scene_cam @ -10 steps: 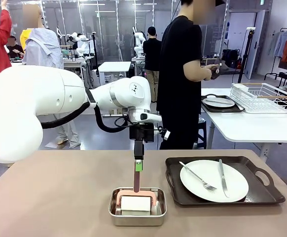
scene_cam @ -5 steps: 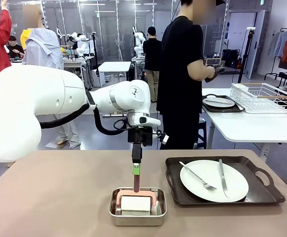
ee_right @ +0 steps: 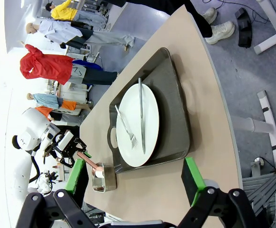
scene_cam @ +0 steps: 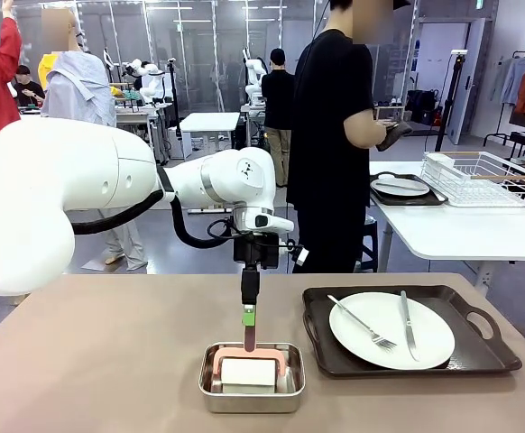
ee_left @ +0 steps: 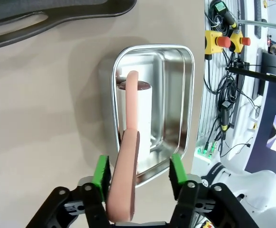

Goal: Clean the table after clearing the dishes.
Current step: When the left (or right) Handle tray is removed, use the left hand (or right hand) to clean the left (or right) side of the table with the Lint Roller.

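On the brown table (scene_cam: 109, 361) lies a dark tray (scene_cam: 488, 347) bearing a white plate (scene_cam: 425, 347) with a fork (scene_cam: 362, 323) and a knife (scene_cam: 407, 325). From the right wrist the same tray (ee_right: 173, 118) and plate (ee_right: 150, 118) show ahead of my right gripper (ee_right: 134, 185), which is open with nothing between its fingers. My left gripper (scene_cam: 249, 317) hangs over the steel pan (scene_cam: 251, 397), straddling the roller's upright pink handle (scene_cam: 249, 338). Seen from the left wrist, my left gripper (ee_left: 139, 166) has the handle (ee_left: 131, 118) by one pad, with a gap at the other.
A second tray (scene_cam: 375, 194) with a plate (scene_cam: 400, 187) rests on the white table (scene_cam: 461, 225) beside a white wire rack (scene_cam: 479, 176). A person in black (scene_cam: 326, 153) stands between the two tables. Bare tabletop (ee_left: 43, 118) lies left of the pan (ee_left: 185, 95).
My left gripper has sunk a little lower along the pink handle and its jaws have narrowed around it. The person's raised hand has shifted slightly.
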Tool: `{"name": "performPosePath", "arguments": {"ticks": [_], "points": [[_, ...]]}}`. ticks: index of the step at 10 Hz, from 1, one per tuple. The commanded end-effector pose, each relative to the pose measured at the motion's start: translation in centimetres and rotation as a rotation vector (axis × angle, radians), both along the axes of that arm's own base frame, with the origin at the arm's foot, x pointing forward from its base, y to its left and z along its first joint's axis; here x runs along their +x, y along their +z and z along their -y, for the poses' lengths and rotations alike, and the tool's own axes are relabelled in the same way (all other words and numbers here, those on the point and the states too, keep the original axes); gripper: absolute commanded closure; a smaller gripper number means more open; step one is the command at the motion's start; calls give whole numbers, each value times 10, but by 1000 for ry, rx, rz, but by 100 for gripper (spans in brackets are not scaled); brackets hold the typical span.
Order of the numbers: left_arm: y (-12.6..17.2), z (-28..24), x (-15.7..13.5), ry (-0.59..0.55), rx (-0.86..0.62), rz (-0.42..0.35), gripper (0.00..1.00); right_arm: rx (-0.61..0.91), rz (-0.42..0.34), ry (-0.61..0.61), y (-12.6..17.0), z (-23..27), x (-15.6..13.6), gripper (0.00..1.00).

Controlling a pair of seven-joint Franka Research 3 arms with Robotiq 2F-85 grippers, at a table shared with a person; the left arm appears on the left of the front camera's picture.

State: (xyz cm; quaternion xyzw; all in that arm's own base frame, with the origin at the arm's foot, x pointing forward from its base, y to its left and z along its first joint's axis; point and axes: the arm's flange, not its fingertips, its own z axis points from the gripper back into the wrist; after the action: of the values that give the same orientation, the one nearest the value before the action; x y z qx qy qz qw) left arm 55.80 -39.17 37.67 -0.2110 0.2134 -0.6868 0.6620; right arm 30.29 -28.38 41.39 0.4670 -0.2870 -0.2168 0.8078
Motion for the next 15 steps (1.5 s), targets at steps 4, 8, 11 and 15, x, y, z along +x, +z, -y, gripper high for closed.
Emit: {"name": "performPosePath", "arguments": {"ticks": [4,8,11,15], "points": [[6,-4,-7,-29,-55,15,86,-7,5,12,1,-1,-5,0],[24,-22,-16,19,-46,18,100,-7,5,12,1,-1,-5,0],[91,-79,-57,306,57,110,87,-7,5,12,1,-1,-5,0],[117,-209,-112,1176,35,141,87,-7,5,12,1,-1,-5,0]]}}
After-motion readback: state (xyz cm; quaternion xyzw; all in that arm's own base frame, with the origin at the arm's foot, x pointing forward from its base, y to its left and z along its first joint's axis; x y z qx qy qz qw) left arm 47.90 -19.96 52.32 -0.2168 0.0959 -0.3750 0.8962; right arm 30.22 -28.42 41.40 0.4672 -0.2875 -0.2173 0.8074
